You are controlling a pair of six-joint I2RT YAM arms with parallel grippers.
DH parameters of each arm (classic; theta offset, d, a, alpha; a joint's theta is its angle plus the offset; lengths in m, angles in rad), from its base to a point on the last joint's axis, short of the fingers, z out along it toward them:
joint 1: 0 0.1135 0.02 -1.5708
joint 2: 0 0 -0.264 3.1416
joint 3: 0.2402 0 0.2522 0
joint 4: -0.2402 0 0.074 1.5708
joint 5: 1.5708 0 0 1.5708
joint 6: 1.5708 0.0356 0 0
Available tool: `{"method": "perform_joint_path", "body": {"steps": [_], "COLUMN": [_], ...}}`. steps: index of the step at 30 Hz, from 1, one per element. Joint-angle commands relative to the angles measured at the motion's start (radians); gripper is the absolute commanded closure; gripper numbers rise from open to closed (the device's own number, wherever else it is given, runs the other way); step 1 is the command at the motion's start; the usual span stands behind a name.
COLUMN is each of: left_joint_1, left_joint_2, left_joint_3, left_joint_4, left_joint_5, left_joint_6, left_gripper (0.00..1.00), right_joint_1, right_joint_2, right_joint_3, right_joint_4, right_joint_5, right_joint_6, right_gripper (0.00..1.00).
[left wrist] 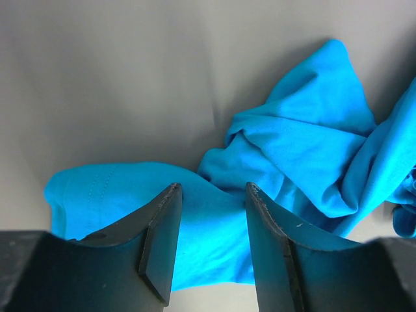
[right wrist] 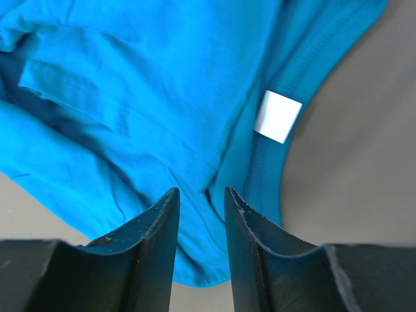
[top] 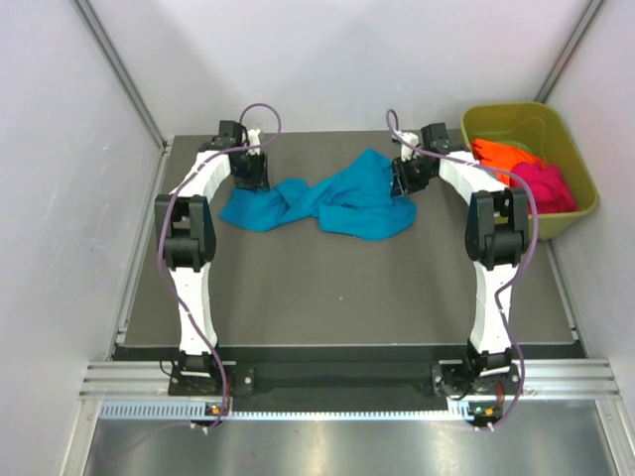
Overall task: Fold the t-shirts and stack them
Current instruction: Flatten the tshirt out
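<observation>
A teal-blue t-shirt (top: 337, 201) lies crumpled across the far middle of the dark table (top: 327, 288). My left gripper (top: 250, 177) is open above the shirt's left end; in the left wrist view its jaws (left wrist: 211, 195) stand apart over blue cloth (left wrist: 305, 149), holding nothing. My right gripper (top: 405, 178) is open above the shirt's right end; in the right wrist view (right wrist: 200, 198) it hangs over the neck edge near the white label (right wrist: 278, 116). An orange t-shirt (top: 501, 155) and a magenta-pink t-shirt (top: 544, 186) lie in the tub.
An olive-green plastic tub (top: 575, 149) stands at the table's far right corner. White walls close in the table at the back and sides. A metal rail (top: 347, 382) with the arm bases runs along the near edge.
</observation>
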Motion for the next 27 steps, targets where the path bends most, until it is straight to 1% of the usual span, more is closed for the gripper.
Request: {"method": "perform_joint_path", "body": {"steps": [1, 15, 23, 27], "left_joint_1": [0.003, 0.002, -0.009, -0.015], "left_joint_2": [0.003, 0.005, -0.024, -0.043], "left_joint_3": [-0.001, 0.013, 0.022, 0.021], "left_joint_4": [0.018, 0.023, 0.017, 0.015], "left_joint_5": [-0.006, -0.002, -0.002, -0.003], "left_joint_6": [0.011, -0.005, -0.001, 0.003], "left_gripper": [0.51, 0.52, 0.52, 0.52], "right_joint_1": [0.003, 0.004, 0.006, 0.004], "right_joint_2": [-0.017, 0.029, 0.094, 0.110], "right_joint_3": [0.002, -0.012, 0.037, 0.060], "right_joint_4": [0.013, 0.003, 0.009, 0.016], "right_joint_5": [-0.060, -0.059, -0.056, -0.056], "right_joint_6": [0.016, 0.017, 0.023, 0.025], "right_gripper": [0.66, 0.66, 0.65, 0.69]}}
